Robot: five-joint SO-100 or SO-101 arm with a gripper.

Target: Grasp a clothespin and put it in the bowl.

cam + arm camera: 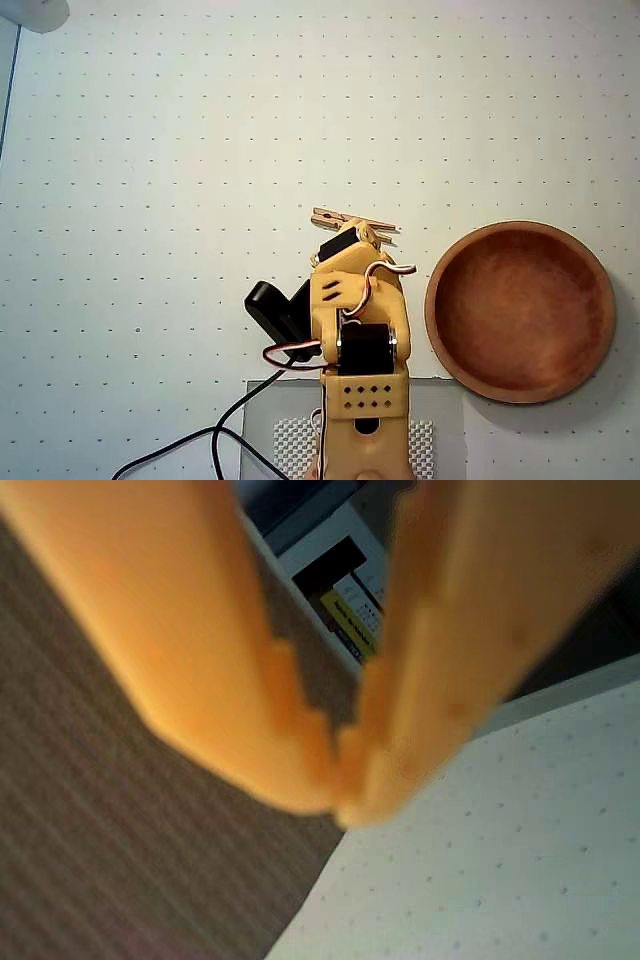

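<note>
In the overhead view the light-tan wooden clothespin [338, 219] lies flat on the white dotted mat, pointing left to right. Its right end is under or just past the tip of my orange gripper [372, 238], whose arm is folded back over its base. The reddish-brown wooden bowl [520, 311] stands to the right of the arm and holds nothing. In the wrist view my gripper [340, 798] is shut, its toothed fingertips meeting with nothing between them. That view looks out past the mat's edge, and neither the clothespin nor the bowl shows in it.
A black wrist camera [275, 305] sticks out left of the arm, and a black cable [200, 445] runs off the bottom edge. A clear plate [275, 405] lies under the base. A white object [35, 12] sits at the top left corner. Beyond the mat lies a brown surface [120, 860].
</note>
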